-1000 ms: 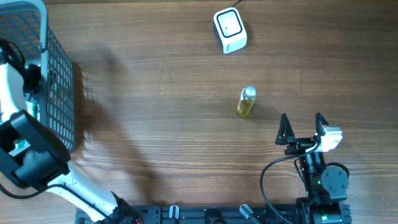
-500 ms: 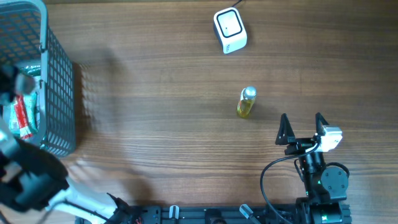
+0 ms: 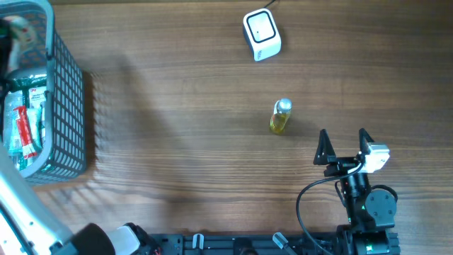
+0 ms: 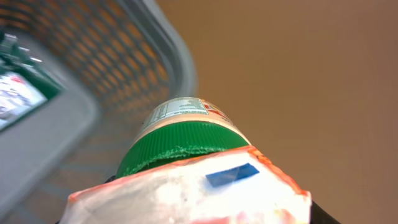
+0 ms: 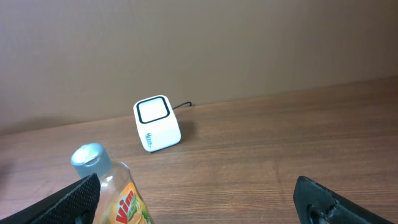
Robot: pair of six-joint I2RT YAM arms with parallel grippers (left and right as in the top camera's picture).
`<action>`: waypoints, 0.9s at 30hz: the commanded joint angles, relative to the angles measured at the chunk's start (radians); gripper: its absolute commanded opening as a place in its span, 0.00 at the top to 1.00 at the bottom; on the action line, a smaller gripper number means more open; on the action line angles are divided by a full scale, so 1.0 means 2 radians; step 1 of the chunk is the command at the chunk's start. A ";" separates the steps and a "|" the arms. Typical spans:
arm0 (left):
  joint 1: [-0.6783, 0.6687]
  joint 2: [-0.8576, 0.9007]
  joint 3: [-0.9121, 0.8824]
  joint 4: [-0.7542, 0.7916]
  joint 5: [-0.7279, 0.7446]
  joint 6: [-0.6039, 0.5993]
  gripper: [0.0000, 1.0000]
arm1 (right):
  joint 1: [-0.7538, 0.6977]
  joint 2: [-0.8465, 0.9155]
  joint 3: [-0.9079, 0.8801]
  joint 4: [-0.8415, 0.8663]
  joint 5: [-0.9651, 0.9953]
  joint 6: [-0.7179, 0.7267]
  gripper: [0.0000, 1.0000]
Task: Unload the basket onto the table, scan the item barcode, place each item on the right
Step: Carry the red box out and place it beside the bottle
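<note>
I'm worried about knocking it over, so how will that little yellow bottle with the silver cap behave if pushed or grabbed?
The yellow bottle stands upright and looks narrow, so a high push would probably tip it. Its round body would likely roll afterward. Its smooth plastic may feel slippery.

The basket (image 3: pixel 67 106) sits at the far left of the overhead frame, with packets (image 3: pixel 21 131) in it. The scanner (image 3: pixel 262 34) lies upper centre-right, and the bottle (image 3: pixel 280 117) stands below it, well apart.
</note>
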State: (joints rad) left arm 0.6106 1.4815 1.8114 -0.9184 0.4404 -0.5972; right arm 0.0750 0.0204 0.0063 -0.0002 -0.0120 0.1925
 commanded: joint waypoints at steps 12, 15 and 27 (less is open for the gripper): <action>-0.287 -0.049 -0.011 -0.138 -0.103 0.101 0.59 | -0.002 -0.001 -0.001 0.002 -0.006 -0.004 0.00; -0.353 -0.042 -0.034 -0.138 -0.140 0.100 0.60 | -0.002 -0.001 -0.001 0.002 -0.006 -0.003 0.00; -0.555 0.064 -0.150 -0.096 -0.216 0.101 0.65 | -0.002 -0.001 -0.001 0.002 -0.006 -0.003 0.00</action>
State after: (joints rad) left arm -0.4240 1.5414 1.5562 -1.1446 0.0650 -0.4152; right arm 0.0746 0.0204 0.0063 -0.0002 -0.0120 0.1925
